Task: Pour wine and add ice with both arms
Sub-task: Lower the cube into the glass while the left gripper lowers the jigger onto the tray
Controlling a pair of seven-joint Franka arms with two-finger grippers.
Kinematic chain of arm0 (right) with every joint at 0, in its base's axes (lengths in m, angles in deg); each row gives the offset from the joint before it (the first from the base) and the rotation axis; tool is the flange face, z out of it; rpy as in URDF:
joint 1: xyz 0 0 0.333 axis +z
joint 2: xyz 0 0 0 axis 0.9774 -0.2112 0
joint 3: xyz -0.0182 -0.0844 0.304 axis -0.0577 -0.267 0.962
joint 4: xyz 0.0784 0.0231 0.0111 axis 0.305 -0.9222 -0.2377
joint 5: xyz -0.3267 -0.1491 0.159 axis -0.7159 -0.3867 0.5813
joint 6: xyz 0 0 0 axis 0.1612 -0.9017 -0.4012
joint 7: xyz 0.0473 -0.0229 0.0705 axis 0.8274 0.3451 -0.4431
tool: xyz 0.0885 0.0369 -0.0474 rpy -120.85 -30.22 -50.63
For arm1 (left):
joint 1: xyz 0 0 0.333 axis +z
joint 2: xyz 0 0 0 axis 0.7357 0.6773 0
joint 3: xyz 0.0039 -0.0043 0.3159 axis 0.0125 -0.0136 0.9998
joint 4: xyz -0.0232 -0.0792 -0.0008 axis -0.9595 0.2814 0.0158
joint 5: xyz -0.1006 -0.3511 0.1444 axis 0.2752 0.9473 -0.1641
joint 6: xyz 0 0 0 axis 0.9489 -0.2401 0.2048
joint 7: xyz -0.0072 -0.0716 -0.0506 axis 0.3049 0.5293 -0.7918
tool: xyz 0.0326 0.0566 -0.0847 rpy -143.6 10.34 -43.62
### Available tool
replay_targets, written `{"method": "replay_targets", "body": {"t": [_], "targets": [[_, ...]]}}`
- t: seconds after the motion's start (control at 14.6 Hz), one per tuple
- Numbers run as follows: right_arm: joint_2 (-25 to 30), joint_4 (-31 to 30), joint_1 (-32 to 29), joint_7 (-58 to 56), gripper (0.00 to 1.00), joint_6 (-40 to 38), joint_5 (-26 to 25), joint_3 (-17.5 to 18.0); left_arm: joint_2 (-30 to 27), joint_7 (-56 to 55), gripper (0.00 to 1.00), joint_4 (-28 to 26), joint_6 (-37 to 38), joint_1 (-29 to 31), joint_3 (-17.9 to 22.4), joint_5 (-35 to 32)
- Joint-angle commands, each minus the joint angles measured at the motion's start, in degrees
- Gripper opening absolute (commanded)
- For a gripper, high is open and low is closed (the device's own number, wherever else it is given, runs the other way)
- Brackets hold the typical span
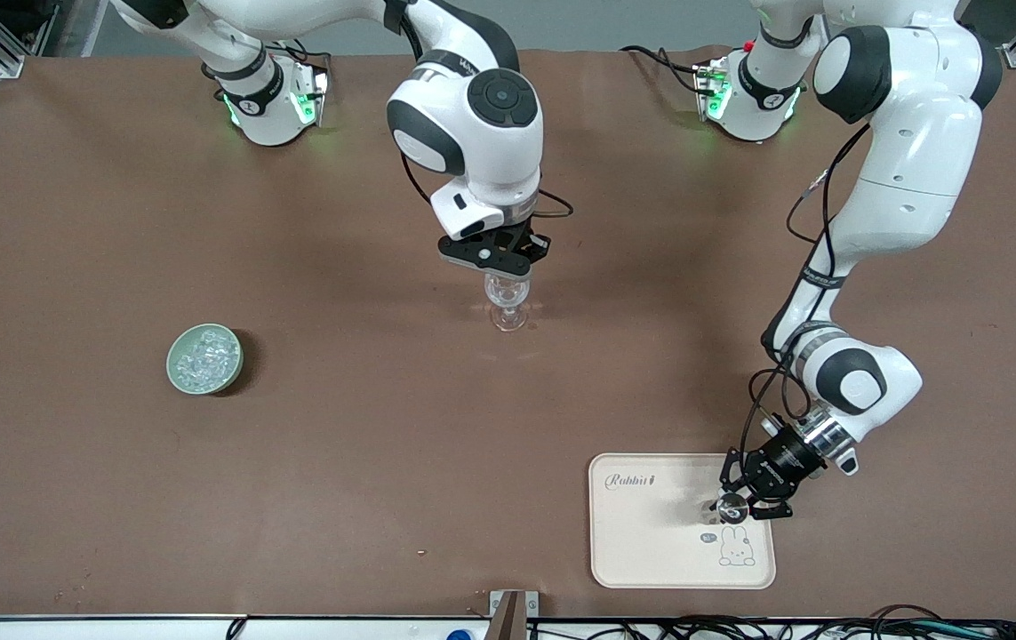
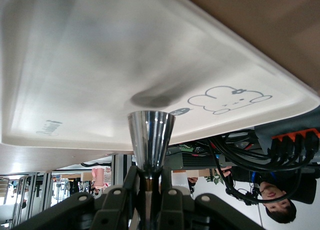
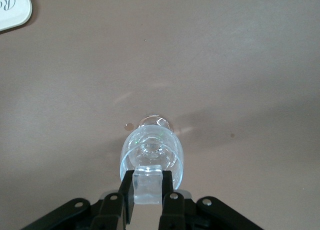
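Note:
A clear stemmed wine glass (image 1: 508, 307) stands upright mid-table. My right gripper (image 1: 506, 270) hangs just over its rim, shut on one clear ice cube (image 3: 148, 184). The right wrist view looks down into the glass's bowl (image 3: 151, 152), which lies right under the cube. The rest of the ice (image 1: 204, 356) is heaped in a green bowl (image 1: 177, 372) toward the right arm's end. My left gripper (image 1: 732, 507) is low over the cream tray (image 1: 650, 533), shut on the thin stem of a shiny metal cone (image 2: 151, 140). No wine bottle is in view.
The tray carries a rabbit drawing (image 1: 737, 546) and lies near the table's front edge, toward the left arm's end; it fills much of the upper half of the left wrist view (image 2: 100, 64). Cables run along the front edge (image 1: 739, 627). Brown tabletop (image 1: 365, 462) lies between bowl, glass and tray.

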Motion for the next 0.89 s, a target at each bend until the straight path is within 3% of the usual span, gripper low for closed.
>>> {"method": "replay_targets", "body": {"t": [0.0,0.07,0.41,0.69,0.82], "targets": [[-0.97,0.83,0.59,1.29,0.03,-0.91,-1.24,0.31,1.04,3.61,0.26,1.56,0.34,0.01,-0.07,2.79],[-1.24,0.83,0.59,1.29,0.03,-0.91,-1.33,0.31,0.69,3.52,0.97,1.38,0.34,0.01,-0.07,3.57],[-1.68,0.48,0.86,1.29,0.05,-0.82,-1.42,0.31,-3.16,3.78,1.0,-1.24,0.26,0.72,0.36,3.24],[-2.29,0.39,1.12,1.38,0.1,-0.73,-2.47,0.23,-7.48,6.16,1.0,-5.81,0.25,0.89,1.33,-2.64],[-2.29,0.48,1.12,1.29,0.18,-0.73,-2.56,0.23,-9.67,6.07,1.0,-8.8,0.34,0.98,2.21,-6.33]]}}
